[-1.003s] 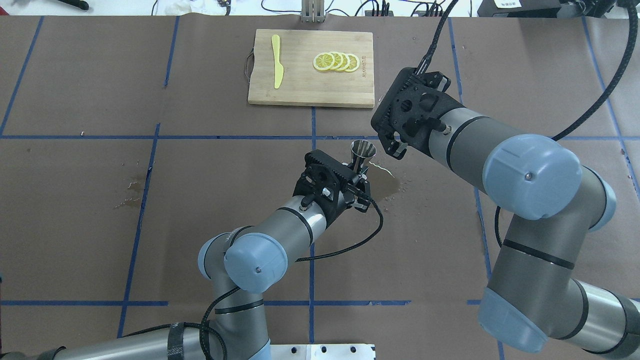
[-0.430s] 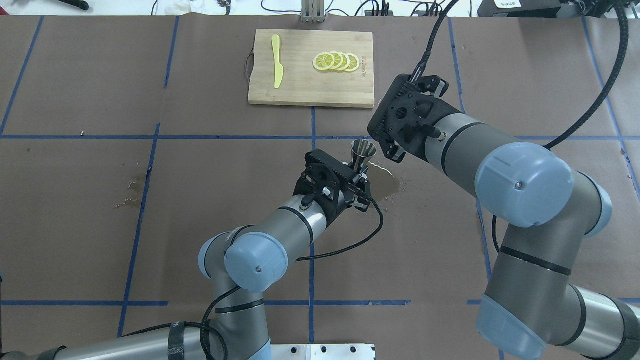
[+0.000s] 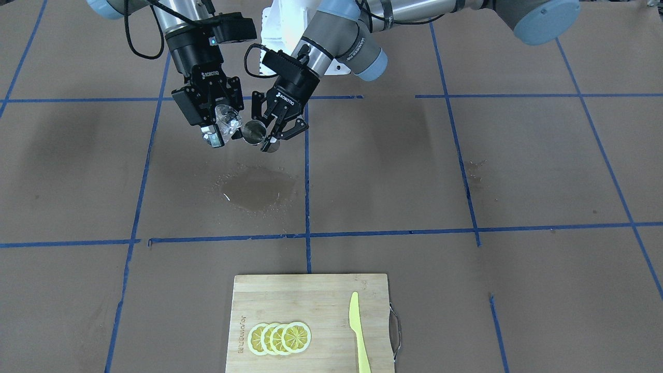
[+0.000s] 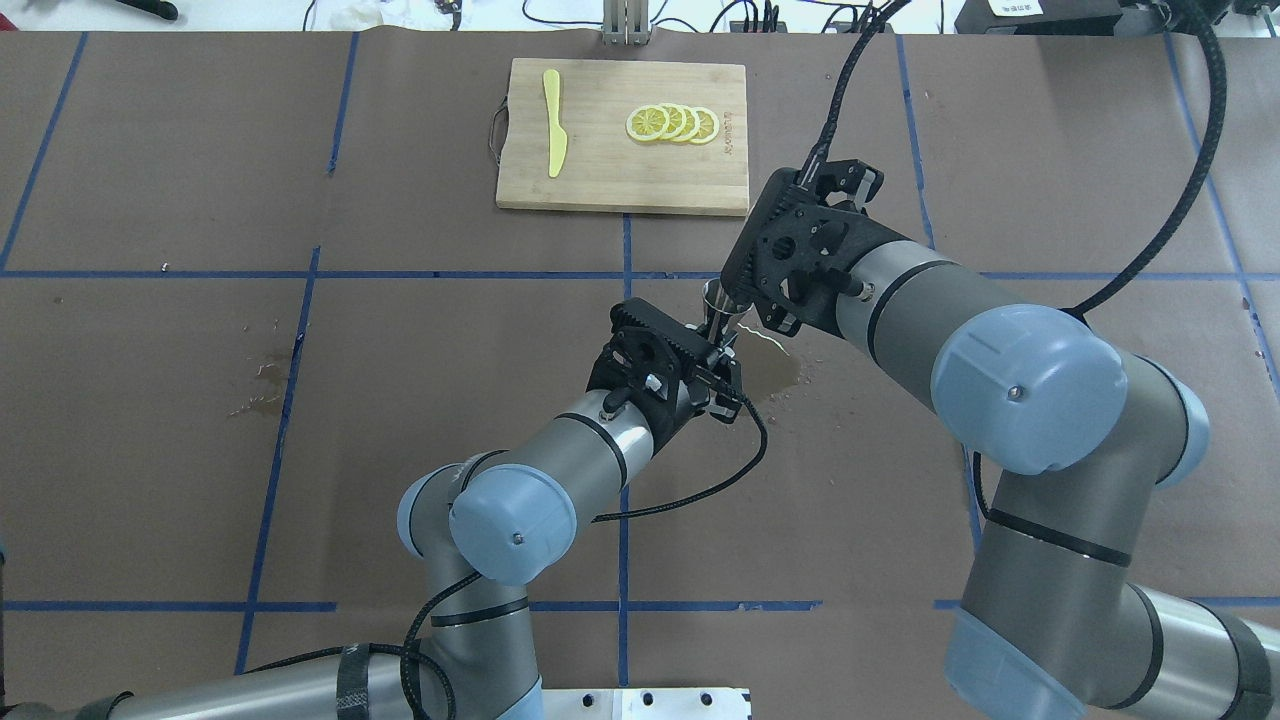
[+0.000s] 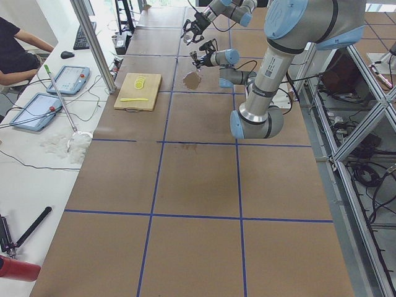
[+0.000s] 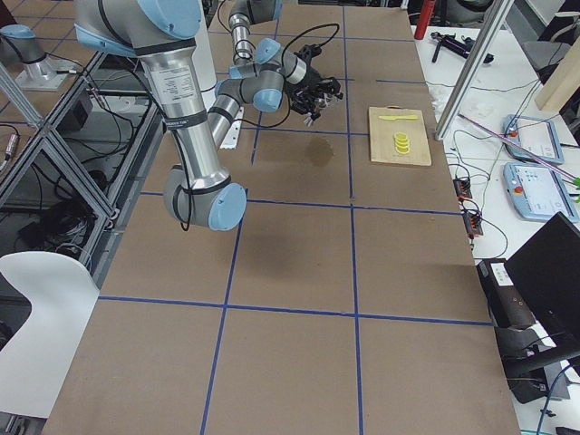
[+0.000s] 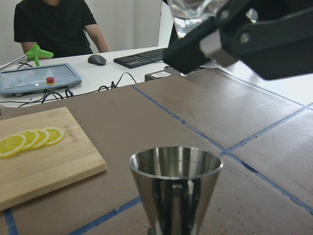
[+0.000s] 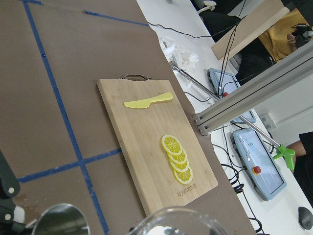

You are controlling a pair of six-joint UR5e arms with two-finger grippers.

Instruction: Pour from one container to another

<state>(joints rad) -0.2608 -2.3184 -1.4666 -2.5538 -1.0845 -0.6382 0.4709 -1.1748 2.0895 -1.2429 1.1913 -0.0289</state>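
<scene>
Front view: the right gripper (image 3: 222, 129) is clamped on the cup (image 3: 228, 118), which tips toward the jigger (image 3: 253, 132). The left gripper (image 3: 269, 137) pinches the jigger at its waist (mouth up). Both are held off the table, with the cup's rim just beside the jigger's rim. Below them a wet puddle (image 3: 256, 189) darkens the table (image 3: 518, 171). Well apart, at the near edge, a board (image 3: 311, 295) carries lemon slices (image 3: 279, 338) and a yellow knife (image 3: 359, 331).

Overhead: the right gripper covers part of the jigger's mouth, and the cup is hidden under it.

Left wrist: the jigger stands upright in the foreground. The cup is above and beyond it, between the right gripper's fingers (image 7: 234, 39).

Right wrist: the cup's rim and the jigger's mouth sit side by side at the bottom edge (both cut off).

Side views: the grippers meet far down the table, too small to tell more.
</scene>
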